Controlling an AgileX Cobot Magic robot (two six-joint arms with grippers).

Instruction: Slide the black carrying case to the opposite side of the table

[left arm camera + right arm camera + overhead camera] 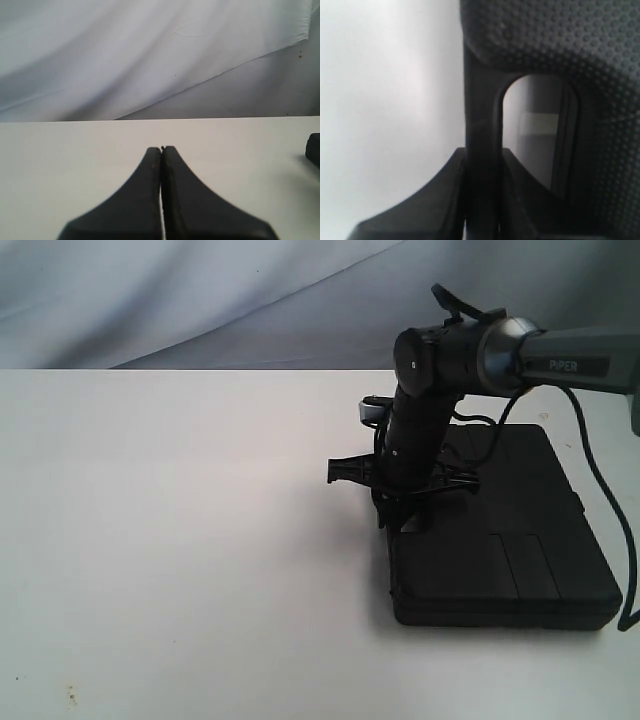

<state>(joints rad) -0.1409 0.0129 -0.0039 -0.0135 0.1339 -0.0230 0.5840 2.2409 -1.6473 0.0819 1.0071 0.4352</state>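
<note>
The black carrying case (500,550) lies flat on the white table (180,540), at the right in the exterior view. My right arm reaches down to the case's left edge. There my right gripper (392,518) has a finger on each side of the case's handle bar (481,120). In the right wrist view the right gripper (482,150) presses on that bar, with the case's dotted shell (560,40) behind it. My left gripper (161,148) is shut and empty over bare table (60,150). It is out of the exterior view.
A grey cloth backdrop (200,290) hangs behind the table's far edge. The right arm's black cable (605,490) loops down past the case's right side. A dark object (314,147) shows at the edge of the left wrist view. Small specks (70,695) mark the table's front left.
</note>
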